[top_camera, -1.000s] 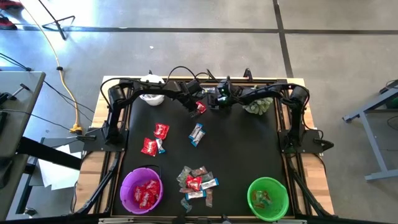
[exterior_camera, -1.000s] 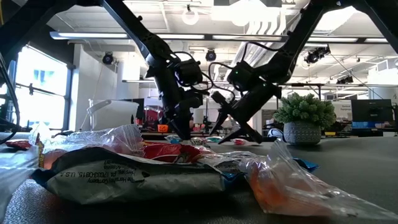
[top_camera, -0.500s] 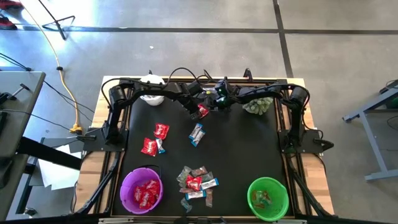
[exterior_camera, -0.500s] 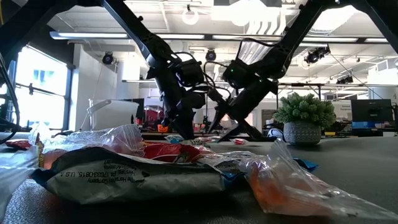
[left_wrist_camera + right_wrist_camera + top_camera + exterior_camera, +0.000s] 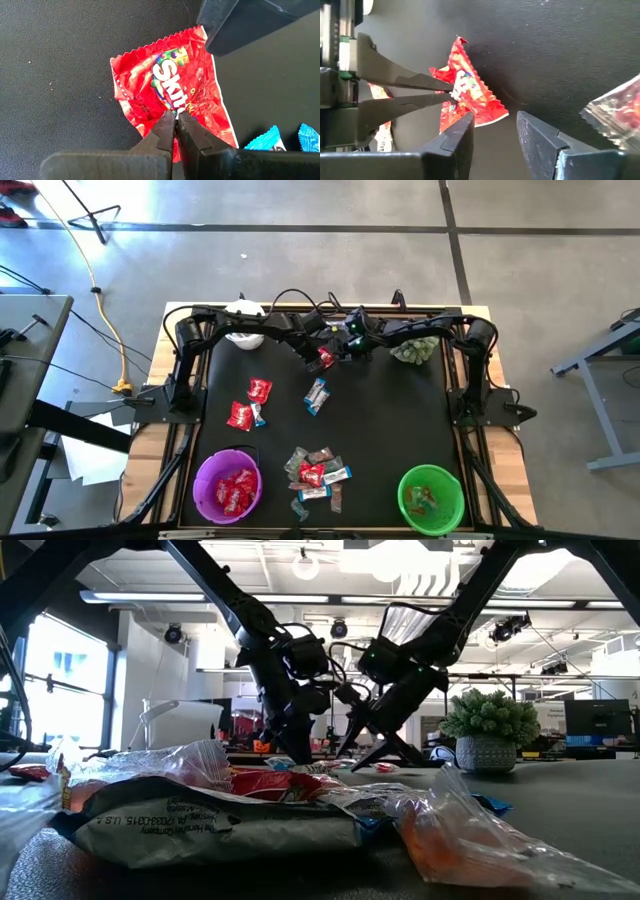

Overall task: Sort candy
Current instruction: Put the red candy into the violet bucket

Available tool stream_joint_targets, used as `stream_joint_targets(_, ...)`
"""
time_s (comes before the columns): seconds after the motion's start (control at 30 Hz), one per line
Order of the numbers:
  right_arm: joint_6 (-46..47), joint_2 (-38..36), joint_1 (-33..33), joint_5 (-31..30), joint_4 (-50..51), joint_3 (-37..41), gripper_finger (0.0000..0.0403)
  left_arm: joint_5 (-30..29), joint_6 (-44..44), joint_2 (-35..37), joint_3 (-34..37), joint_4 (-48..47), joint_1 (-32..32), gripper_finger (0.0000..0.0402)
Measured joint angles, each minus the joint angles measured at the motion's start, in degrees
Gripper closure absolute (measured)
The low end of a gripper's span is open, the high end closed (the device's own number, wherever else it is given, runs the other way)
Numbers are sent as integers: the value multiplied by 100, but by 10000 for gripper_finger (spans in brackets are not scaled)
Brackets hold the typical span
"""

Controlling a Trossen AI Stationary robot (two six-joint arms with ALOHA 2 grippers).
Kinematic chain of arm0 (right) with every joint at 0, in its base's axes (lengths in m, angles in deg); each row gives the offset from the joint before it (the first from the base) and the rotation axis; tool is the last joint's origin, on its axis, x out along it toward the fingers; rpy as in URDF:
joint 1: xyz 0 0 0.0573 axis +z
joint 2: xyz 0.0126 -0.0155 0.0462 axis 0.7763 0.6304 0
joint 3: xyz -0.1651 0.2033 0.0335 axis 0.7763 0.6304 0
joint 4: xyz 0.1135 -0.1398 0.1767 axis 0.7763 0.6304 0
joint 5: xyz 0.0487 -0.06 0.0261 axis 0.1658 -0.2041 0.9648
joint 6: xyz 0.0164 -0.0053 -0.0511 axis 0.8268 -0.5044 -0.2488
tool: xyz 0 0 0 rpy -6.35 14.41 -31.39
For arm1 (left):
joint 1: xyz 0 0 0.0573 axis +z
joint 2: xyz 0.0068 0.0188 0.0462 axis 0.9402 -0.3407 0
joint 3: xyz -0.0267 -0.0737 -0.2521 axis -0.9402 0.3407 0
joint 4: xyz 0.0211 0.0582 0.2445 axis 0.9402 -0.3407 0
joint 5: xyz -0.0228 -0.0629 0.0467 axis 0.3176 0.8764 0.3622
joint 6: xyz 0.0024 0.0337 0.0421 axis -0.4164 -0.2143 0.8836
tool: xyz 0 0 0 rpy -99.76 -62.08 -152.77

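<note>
While the left gripper pinches it, a red packet hangs at the far middle of the table.
The packet looks light, crinkly and slippery, so a flat crimped edge seems the surest hold. The right gripper waits just beside it, fingers apart and empty. Loose candy lies nearer, between a purple bowl and a green bowl.
</note>
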Motion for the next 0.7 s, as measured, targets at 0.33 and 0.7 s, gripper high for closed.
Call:
stream_joint_targets(0.33,46,0,64,-76,-85,2,331,-9,-152,-2,1,29,-14,401)
stream_joint_targets(0.7,17,0,64,-192,-92,2,340,-2,-286,-4,1,70,-37,401)
